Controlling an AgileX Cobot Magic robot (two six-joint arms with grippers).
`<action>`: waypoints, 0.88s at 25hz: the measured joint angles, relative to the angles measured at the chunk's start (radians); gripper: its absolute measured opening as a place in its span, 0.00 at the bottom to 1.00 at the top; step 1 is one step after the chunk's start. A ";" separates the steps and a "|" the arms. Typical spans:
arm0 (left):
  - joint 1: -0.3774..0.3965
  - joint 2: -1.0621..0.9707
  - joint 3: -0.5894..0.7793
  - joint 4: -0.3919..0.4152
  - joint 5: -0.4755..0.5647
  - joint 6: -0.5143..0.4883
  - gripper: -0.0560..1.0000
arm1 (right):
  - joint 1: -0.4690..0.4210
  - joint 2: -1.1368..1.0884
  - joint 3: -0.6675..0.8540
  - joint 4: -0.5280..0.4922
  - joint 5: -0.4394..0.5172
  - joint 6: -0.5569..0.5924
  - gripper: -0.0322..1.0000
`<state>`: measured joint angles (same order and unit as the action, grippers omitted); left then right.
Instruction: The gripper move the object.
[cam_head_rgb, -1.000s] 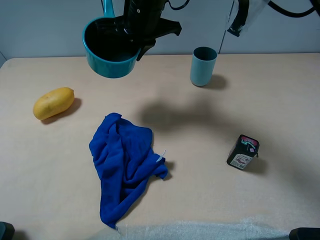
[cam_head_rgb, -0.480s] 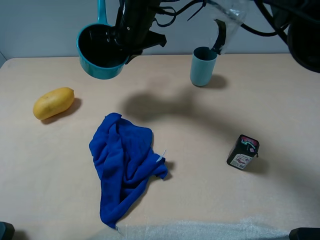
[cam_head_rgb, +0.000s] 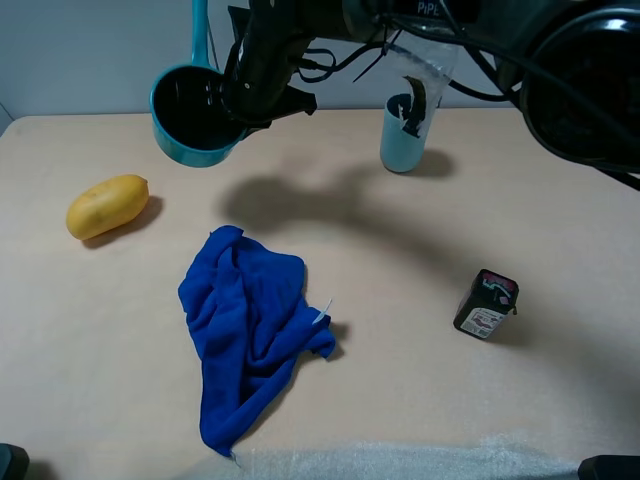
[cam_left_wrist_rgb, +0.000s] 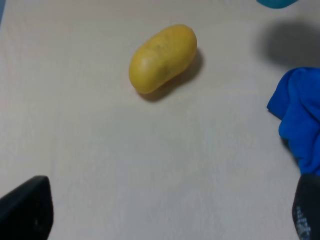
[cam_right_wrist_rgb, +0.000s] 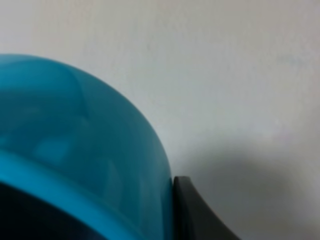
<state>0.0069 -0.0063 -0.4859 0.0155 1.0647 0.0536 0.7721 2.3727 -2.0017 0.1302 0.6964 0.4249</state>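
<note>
The teal saucepan, dark inside with its straight handle pointing up and back, hangs in the air above the table's far left. My right gripper reaches across from the right and is shut on the pan's right rim. In the right wrist view the pan's teal wall fills the frame beside one dark finger. My left gripper is open and empty, high over the table near the yellow fruit; only its two dark fingertips show. A sliver of the pan shows in the left wrist view.
A yellow fruit lies at the left, also in the left wrist view. A crumpled blue cloth lies in the middle front. A taller teal cup stands at the back. A small black box stands at the right.
My right gripper has carried the saucepan to the left and slightly lower, and its shadow on the table has moved left with it. Nothing else has moved.
</note>
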 joint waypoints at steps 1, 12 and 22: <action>0.000 0.000 0.000 0.000 0.000 0.000 0.97 | 0.002 0.009 0.000 0.000 -0.011 0.000 0.04; 0.000 0.000 0.000 0.000 0.000 0.001 0.97 | 0.024 0.084 0.000 -0.001 -0.132 -0.003 0.04; 0.000 0.000 0.000 0.000 0.000 0.001 0.97 | 0.024 0.132 0.000 -0.069 -0.184 -0.006 0.04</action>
<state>0.0069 -0.0063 -0.4859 0.0160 1.0647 0.0545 0.7957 2.5047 -2.0017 0.0610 0.5126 0.4185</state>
